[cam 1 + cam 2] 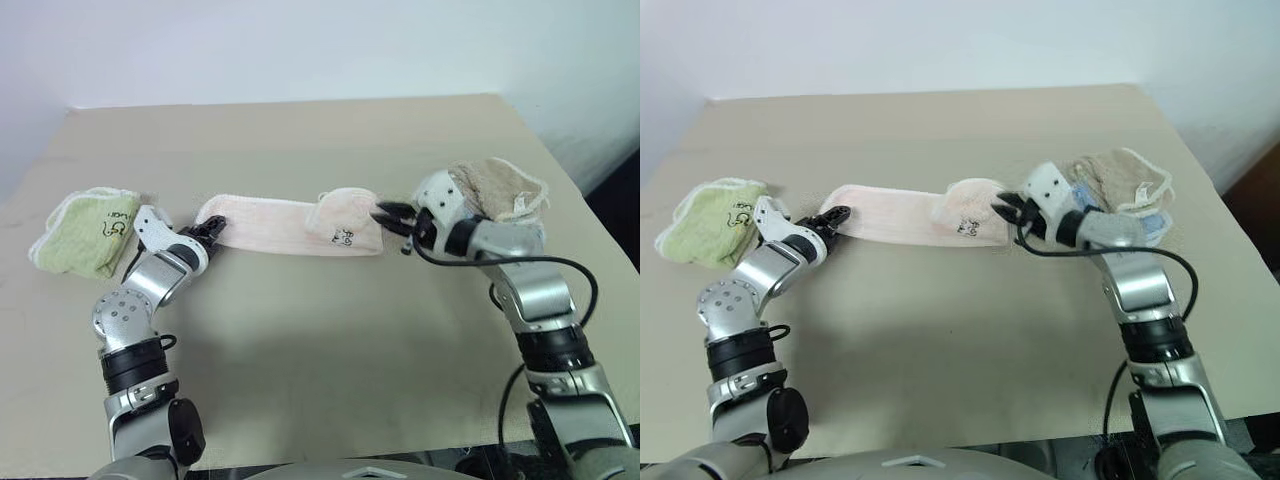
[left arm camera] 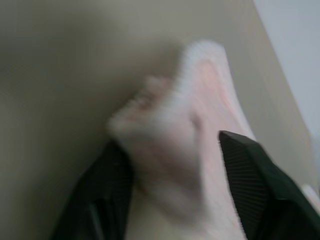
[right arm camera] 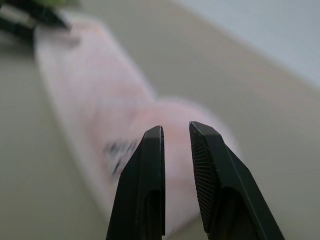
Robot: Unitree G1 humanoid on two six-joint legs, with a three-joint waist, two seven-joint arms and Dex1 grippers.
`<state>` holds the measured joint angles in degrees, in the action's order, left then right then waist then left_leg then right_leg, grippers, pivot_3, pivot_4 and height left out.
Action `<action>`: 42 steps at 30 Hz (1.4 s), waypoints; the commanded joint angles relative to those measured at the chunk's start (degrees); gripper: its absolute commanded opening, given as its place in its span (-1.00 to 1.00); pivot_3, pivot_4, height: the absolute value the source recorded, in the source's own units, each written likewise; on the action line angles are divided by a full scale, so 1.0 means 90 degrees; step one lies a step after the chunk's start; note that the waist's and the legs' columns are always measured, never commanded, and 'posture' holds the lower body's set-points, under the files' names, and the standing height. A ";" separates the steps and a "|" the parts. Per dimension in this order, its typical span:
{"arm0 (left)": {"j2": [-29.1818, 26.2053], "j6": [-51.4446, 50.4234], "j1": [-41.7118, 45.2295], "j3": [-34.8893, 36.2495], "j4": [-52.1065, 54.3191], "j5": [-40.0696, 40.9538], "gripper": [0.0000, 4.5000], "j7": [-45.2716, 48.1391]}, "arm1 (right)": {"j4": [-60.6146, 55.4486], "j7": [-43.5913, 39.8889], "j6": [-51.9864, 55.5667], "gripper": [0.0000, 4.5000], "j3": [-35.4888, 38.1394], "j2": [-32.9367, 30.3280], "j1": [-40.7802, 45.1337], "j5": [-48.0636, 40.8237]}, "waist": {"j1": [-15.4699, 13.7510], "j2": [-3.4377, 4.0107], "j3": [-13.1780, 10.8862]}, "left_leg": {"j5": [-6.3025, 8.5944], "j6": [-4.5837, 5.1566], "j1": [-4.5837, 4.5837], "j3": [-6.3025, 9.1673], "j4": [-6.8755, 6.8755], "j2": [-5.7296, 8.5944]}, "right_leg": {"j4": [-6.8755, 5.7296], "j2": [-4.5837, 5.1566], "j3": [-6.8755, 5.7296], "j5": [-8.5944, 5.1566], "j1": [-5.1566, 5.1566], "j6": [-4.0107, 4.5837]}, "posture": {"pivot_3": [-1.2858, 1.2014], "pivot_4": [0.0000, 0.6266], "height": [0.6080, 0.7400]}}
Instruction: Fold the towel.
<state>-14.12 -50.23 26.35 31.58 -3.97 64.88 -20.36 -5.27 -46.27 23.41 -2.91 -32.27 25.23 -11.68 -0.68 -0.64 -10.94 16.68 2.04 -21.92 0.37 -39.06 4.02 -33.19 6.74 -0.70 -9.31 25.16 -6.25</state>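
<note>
The towel (image 1: pixel 270 222) is a pale pink cloth folded into a long strip across the middle of the table. Its right end is lapped over, with a small dark print (image 1: pixel 342 237) on the flap. My left gripper (image 1: pixel 212 229) is at the strip's left end. In the left wrist view its two fingers (image 2: pixel 245 170) stand on either side of the bunched cloth (image 2: pixel 170 130), which fills the gap, but the gripper is still closing on it. My right gripper (image 1: pixel 388 215) hovers just off the right end. Its fingers (image 3: pixel 147 165) stand a narrow gap apart, with nothing between them.
A light green folded cloth (image 1: pixel 85 230) lies left of my left gripper. A beige cloth with white trim (image 1: pixel 505 185) sits behind my right forearm. The tan table (image 1: pixel 300 340) ends close beyond that cloth on the right.
</note>
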 commanded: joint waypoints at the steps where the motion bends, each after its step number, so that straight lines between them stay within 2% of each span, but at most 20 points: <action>1: -0.0355 0.0383 0.0217 0.0214 0.0047 -0.0149 -0.32 0.0429 | -0.0465 -0.0053 0.0127 -0.62 0.0308 -0.0204 -0.0176 -0.0229 | 0.0018 0.0000 0.0000 | 0.0000 0.0000 -0.0015 -0.0001 -0.0001 0.0001 | -0.0001 0.0001 0.0001 0.0000 0.0017 0.0000 | 0.03 -0.52 0.82; 4: -0.0748 0.0595 0.0372 0.0328 -0.0058 -0.0285 -0.79 0.0840 | -0.0478 -0.0004 0.0161 -0.62 0.0413 -0.0275 -0.0280 -0.0253 | 0.0020 -0.0001 -0.0002 | -0.0001 -0.0002 -0.0035 -0.0002 -0.0001 -0.0001 | -0.0002 -0.0001 0.0001 0.0001 0.0036 0.0000 | 0.03 -0.52 0.82; 6: -0.1196 0.0682 0.0534 0.0249 -0.0076 -0.0469 -0.99 0.1329 | -0.0432 0.0033 0.0131 -0.62 0.0435 -0.0327 -0.0303 -0.0204 | 0.0015 -0.0004 -0.0003 | -0.0001 -0.0002 -0.0035 -0.0001 0.0000 -0.0002 | -0.0001 -0.0002 -0.0001 0.0001 0.0036 0.0000 | 0.03 -0.52 0.82; 9: -0.1591 0.0687 0.0719 0.0023 -0.0060 -0.0686 -0.99 0.1875 | -0.0396 0.0076 0.0113 -0.62 0.0445 -0.0348 -0.0309 -0.0184 | 0.0016 -0.0009 -0.0007 | 0.0000 0.0000 -0.0038 -0.0001 0.0000 0.0000 | 0.0004 -0.0001 -0.0001 0.0001 0.0036 0.0000 | 0.03 -0.52 0.82; 13: -0.1589 0.0565 0.0880 -0.0265 0.0117 -0.0781 -0.99 0.2160 | -0.0392 0.0146 0.0094 -0.62 0.0436 -0.0330 -0.0338 -0.0171 | -0.0018 -0.0010 -0.0007 | 0.0006 0.0010 -0.0040 0.0000 0.0000 0.0005 | 0.0011 0.0007 -0.0003 0.0001 0.0030 0.0000 | 0.03 -0.52 0.82; 17: -0.1570 0.0526 0.0931 -0.0949 0.0770 -0.0983 -0.99 0.2737 | -0.0409 0.0202 0.0096 -0.62 0.0431 -0.0321 -0.0358 -0.0168 | -0.0005 -0.0018 -0.0012 | 0.0008 0.0013 -0.0053 0.0000 0.0000 0.0007 | 0.0015 0.0007 -0.0003 0.0001 0.0038 0.0000 | 0.03 -0.52 0.82; 20: -0.1581 0.0345 0.0848 -0.1947 0.1474 -0.1251 -0.99 0.3404 | -0.0358 0.0288 0.0081 -0.62 0.0426 -0.0303 -0.0325 -0.0128 | -0.0002 -0.0018 -0.0013 | 0.0008 0.0011 -0.0055 -0.0001 0.0001 0.0007 | 0.0019 0.0007 -0.0003 0.0001 0.0041 0.0000 | 0.03 -0.52 0.82; 21: -0.1663 0.0401 0.0836 -0.2678 0.1806 -0.1624 -0.99 0.3809 | -0.0330 0.0327 0.0068 -0.62 0.0420 -0.0292 -0.0302 -0.0108 | -0.0004 -0.0018 -0.0013 | 0.0009 0.0011 -0.0055 -0.0002 0.0001 0.0007 | 0.0021 0.0007 -0.0002 0.0001 0.0040 0.0000 | 0.03 -0.52 0.82; 24: -0.1712 0.0593 0.0847 -0.3967 0.2224 -0.2375 -0.99 0.4586 | -0.0310 0.0395 0.0052 -0.62 0.0407 -0.0282 -0.0277 -0.0092 | -0.0002 -0.0018 -0.0013 | 0.0010 0.0013 -0.0053 -0.0002 0.0002 0.0009 | 0.0023 0.0008 -0.0002 0.0000 0.0035 0.0001 | 0.03 -0.52 0.82; 28: -0.1602 0.0692 0.0930 -0.4744 0.2214 -0.3010 -0.99 0.5040 | -0.0349 0.0499 0.0071 -0.62 0.0430 -0.0280 -0.0277 -0.0098 | 0.0042 -0.0015 -0.0014 | 0.0011 0.0022 -0.0053 -0.0003 0.0004 0.0003 | 0.0023 0.0005 -0.0001 0.0000 0.0040 0.0001 | 0.03 -0.52 0.82; 33: -0.1549 0.0678 0.1000 -0.5269 0.1825 -0.3863 -0.99 0.5243 | -0.0459 0.0618 0.0120 -0.62 0.0477 -0.0309 -0.0320 -0.0117 | 0.0019 -0.0014 -0.0015 | 0.0000 0.0037 -0.0053 -0.0003 0.0005 -0.0002 | 0.0020 0.0002 -0.0002 -0.0001 0.0043 0.0001 | 0.03 -0.52 0.82; 38: -0.1225 0.0678 0.1001 -0.5058 0.1533 -0.4138 -0.99 0.5232 | -0.0541 0.0749 0.0160 -0.62 0.0513 -0.0291 -0.0366 -0.0151 | -0.0010 -0.0014 -0.0015 | 0.0002 0.0042 -0.0056 -0.0002 0.0004 0.0001 | 0.0023 0.0005 -0.0002 -0.0001 0.0042 0.0000 | 0.03 -0.52 0.82; 42: -0.0811 0.0554 0.0918 -0.4473 0.1660 -0.3612 -0.55 0.5468 | -0.0598 0.0762 0.0197 -0.62 0.0429 -0.0281 -0.0328 -0.0153 | -0.0007 -0.0015 -0.0015 | 0.0004 0.0046 -0.0061 -0.0001 0.0004 0.0003 | 0.0026 0.0008 -0.0002 -0.0002 0.0044 -0.0001 | 0.03 -0.52 0.82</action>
<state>-21.87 -45.62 34.45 -11.60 8.65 30.09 27.75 -8.35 -39.72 25.38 -0.14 -34.78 21.78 -12.56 -0.75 -0.77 -11.07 16.72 2.45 -22.47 0.36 -39.03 4.05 -32.96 6.82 -0.72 -9.32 25.56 -6.26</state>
